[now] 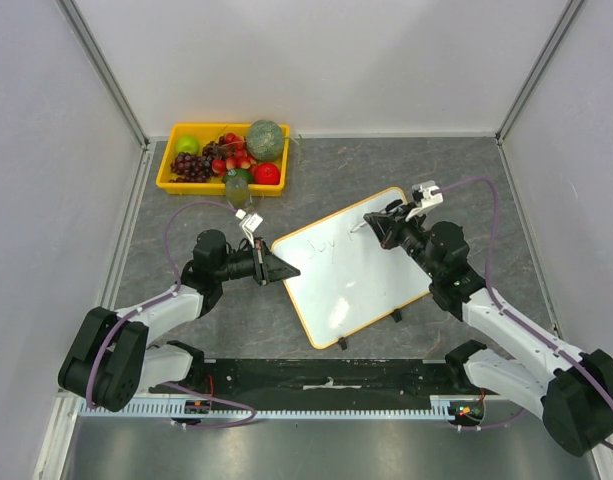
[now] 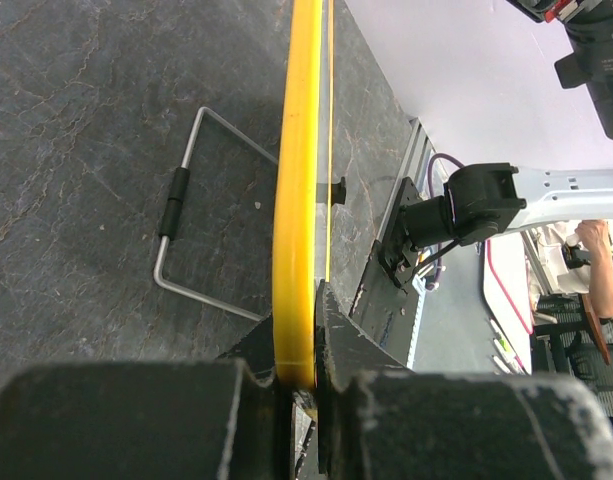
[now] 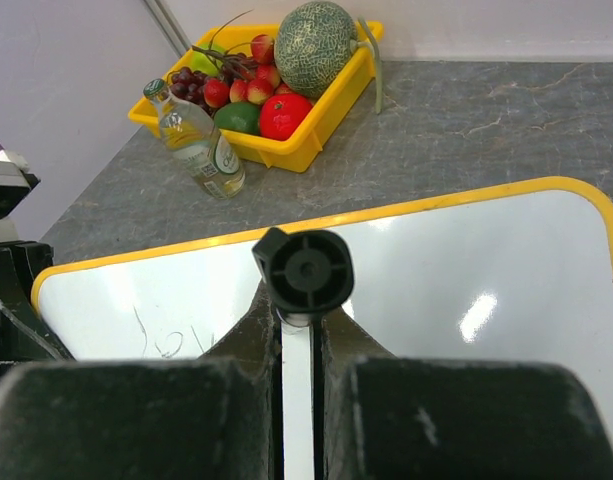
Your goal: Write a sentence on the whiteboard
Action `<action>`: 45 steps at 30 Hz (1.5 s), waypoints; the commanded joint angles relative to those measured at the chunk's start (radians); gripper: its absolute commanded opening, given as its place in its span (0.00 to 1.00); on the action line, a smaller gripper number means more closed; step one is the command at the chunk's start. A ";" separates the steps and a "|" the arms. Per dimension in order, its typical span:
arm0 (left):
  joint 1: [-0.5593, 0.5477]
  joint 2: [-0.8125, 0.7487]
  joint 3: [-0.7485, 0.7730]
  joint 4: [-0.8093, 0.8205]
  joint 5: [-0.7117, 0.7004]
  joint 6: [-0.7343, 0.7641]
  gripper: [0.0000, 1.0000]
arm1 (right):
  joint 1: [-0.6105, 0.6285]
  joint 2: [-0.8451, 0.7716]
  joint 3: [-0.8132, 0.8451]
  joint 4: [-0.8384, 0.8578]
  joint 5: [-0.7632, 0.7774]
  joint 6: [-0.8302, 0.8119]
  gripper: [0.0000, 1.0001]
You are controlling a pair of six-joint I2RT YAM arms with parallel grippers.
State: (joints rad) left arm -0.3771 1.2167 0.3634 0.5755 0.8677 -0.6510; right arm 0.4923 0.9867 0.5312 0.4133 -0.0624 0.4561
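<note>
Whiteboard (image 1: 356,265) lies near the middle of the grey table (image 1: 236,330), turned a bit, with its two black clips on its 5 o'clock edge. Left claw (image 1: 278,268) is clenched on the board's yellow frame at 9 o'clock. I think it pinches there so the board cannot slide when the pen pushes on it. Right claw (image 1: 384,226) is squeezed tight on a black marker (image 3: 304,272) over the board near 12 o'clock, ready for drawing. I cannot tell if the tip touches. Sentence (image 1: 326,243) is only just begun: a few thin dark marks, maybe "Joy", sit near the board's 11 o'clock corner. Most of the white is bare, so lots of writing is left. Yellow fruit tray (image 1: 168,184) and a small bottle (image 1: 236,190) sit at the table's 11 o'clock, well apart from the pen, likely out of the way.
</note>
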 commanded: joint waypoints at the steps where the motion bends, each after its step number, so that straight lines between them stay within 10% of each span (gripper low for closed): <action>1: -0.034 0.015 -0.043 -0.065 0.063 0.228 0.02 | -0.004 0.001 -0.046 -0.102 0.030 -0.039 0.00; 45: -0.032 0.017 -0.044 -0.060 0.070 0.229 0.02 | -0.006 0.089 0.072 -0.076 0.154 -0.043 0.00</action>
State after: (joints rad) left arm -0.3771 1.2167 0.3634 0.5739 0.8669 -0.6510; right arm 0.4938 1.0485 0.5968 0.3954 -0.0101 0.4614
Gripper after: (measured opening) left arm 0.090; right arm 0.099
